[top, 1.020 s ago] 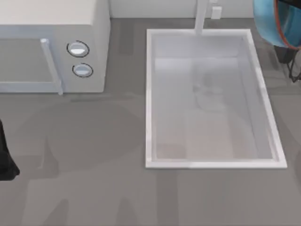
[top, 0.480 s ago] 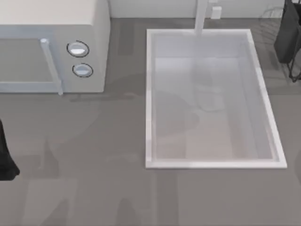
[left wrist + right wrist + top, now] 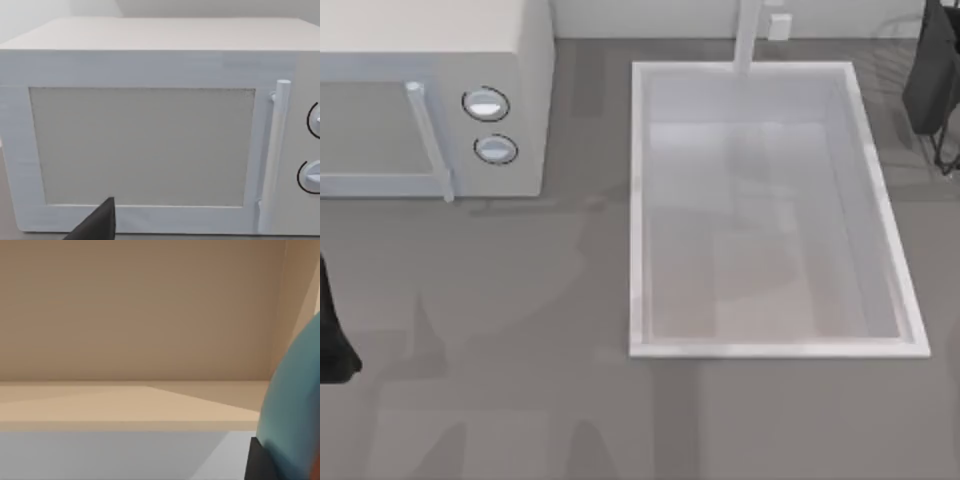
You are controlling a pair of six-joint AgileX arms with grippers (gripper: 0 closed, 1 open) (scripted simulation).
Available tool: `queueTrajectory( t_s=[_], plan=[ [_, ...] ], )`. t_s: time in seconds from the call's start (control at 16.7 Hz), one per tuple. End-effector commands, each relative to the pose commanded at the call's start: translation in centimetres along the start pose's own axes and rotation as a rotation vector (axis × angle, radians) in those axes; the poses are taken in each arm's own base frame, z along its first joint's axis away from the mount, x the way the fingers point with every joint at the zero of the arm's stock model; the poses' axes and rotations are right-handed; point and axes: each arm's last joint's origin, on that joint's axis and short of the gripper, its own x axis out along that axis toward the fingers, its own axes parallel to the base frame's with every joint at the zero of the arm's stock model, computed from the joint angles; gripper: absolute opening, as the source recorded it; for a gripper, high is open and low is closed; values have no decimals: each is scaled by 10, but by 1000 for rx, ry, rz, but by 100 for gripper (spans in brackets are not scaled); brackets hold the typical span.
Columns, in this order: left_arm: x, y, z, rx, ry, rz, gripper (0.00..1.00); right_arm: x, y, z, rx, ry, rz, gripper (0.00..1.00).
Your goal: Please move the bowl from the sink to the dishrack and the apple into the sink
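The white sink (image 3: 638, 200) sits right of centre in the top view, its pale grey floor bare. A glossy teal-blue bowl (image 3: 295, 405) rises close at the edge of the right wrist view, with a dark finger (image 3: 257, 463) of my right gripper pressed against its wall. The dark dishrack stands at the top right corner of the table, with thin wires. The apple is out of view. My left arm (image 3: 330, 340) is parked at the far left edge; one of its fingertips (image 3: 97, 226) points at the microwave.
A white microwave (image 3: 430, 90) with two round knobs (image 3: 486, 104) and a bar handle stands at the back left. A white faucet post (image 3: 748, 35) rises at the sink's far short side. Grey tabletop spreads in front of the microwave and the sink.
The bowl, seen a second ago at the top right corner of the top view, has left that view to the right. The dishrack's dark part shows there instead. The left arm has not moved.
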Motion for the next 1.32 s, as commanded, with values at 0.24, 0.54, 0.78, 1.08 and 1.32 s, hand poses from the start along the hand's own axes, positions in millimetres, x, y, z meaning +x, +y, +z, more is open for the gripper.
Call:
queueTrajectory(
  t_s=[0.24,0.54,0.78,1.08,1.32],
  plan=[
    [0,0,0,0,0,0,100,12,-3,-11,1,13,2,0],
    [0,0,0,0,0,0,100,56,-13,-62,-12,-5,-1,0],
    [0,0,0,0,0,0,100,88,-13,-129,-12,-5,-4,0],
    [0,0,0,0,0,0,100,100,-3,-192,-8,-4,-2,0],
    [0,0,0,0,0,0,100,100,0,-200,0,0,0,0]
  ],
)
